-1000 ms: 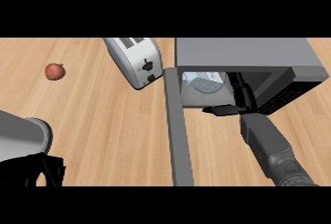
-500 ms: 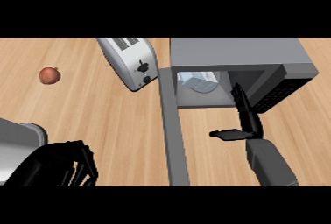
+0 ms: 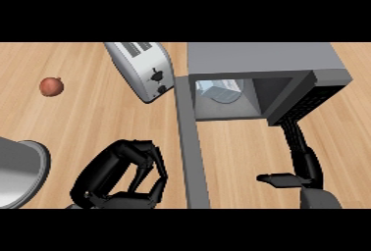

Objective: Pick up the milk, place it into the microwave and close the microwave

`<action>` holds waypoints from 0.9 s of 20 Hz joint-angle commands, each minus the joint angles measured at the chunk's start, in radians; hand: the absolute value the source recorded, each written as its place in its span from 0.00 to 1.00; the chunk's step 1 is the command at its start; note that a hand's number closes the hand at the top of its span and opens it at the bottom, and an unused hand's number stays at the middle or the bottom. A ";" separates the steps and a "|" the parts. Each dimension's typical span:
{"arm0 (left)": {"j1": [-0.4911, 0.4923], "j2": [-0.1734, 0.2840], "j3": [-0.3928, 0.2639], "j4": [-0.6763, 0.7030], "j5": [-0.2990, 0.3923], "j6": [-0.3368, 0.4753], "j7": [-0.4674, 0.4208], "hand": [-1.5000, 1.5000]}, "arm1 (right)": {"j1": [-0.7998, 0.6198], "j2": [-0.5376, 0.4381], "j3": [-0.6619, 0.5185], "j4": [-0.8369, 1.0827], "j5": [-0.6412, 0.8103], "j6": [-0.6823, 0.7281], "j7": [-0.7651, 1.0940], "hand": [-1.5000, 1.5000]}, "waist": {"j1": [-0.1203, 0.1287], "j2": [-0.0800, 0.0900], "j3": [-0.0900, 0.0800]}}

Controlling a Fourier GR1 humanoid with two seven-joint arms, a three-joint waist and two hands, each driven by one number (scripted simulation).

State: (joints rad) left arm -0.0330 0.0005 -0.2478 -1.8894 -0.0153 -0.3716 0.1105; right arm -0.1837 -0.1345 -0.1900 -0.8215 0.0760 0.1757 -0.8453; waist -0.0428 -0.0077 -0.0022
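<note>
We see the milk [image 3: 221,92] already inside the microwave [image 3: 261,66], lying back in the cavity at about one o'clock in our view, so the step in hand, as we judge it, is closing the microwave door [image 3: 190,147], which stands wide open as a grey strip running from the cavity's left edge down toward six o'clock. Our left hand [image 3: 119,176] sits at seven o'clock, just left of the door, its fingers [image 3: 148,159] curled in on themselves and holding nothing. Our right hand [image 3: 301,171] is at five o'clock, outside the cavity, its fingers straight and pointing up toward the microwave mouth with the thumb out to the left, also holding nothing. To close well, we think the left hand should meet the door's outer face near its free end, far from the hinge, and sweep it to the right, following the arc until it shuts. First we would draw the right hand clear, since it lies in the door's swing. The toaster [image 3: 144,71] lies at eleven o'clock just beside the hinge side and could be brushed by the left arm. A small reddish-brown round thing [image 3: 51,87] lies well apart at ten o'clock on the wooden surface [image 3: 72,122], and a metal pot [image 3: 18,171] at eight o'clock is near the left forearm.
</note>
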 commanded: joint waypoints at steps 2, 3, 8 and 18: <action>-0.108 0.000 -0.112 0.229 -0.097 0.048 -0.070 1.00 | 0.178 -0.032 0.026 -0.223 -0.028 0.067 0.038 0.00 | 0.000 0.004 0.000; -0.095 0.000 -0.153 0.235 -0.109 0.070 -0.074 1.00 | 0.225 -0.051 0.014 -0.289 -0.046 0.076 0.047 0.00 | -0.011 0.002 -0.001; -0.156 0.000 -0.277 0.499 -0.174 0.224 -0.253 1.00 | 0.337 -0.066 0.037 -0.445 -0.042 0.097 0.041 0.00 | 0.011 0.007 0.000; -0.361 0.000 -0.489 0.896 0.051 0.634 -0.548 1.00 | 0.481 -0.106 0.041 -0.785 -0.209 0.265 0.147 0.00 | -0.023 0.014 -0.001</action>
State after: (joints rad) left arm -0.3477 0.0042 -0.6534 -1.1264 -0.0555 0.1472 -0.3288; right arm 0.2318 -0.2320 -0.1514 -1.4895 -0.0809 0.3834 -0.7145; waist -0.0581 0.0025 -0.0032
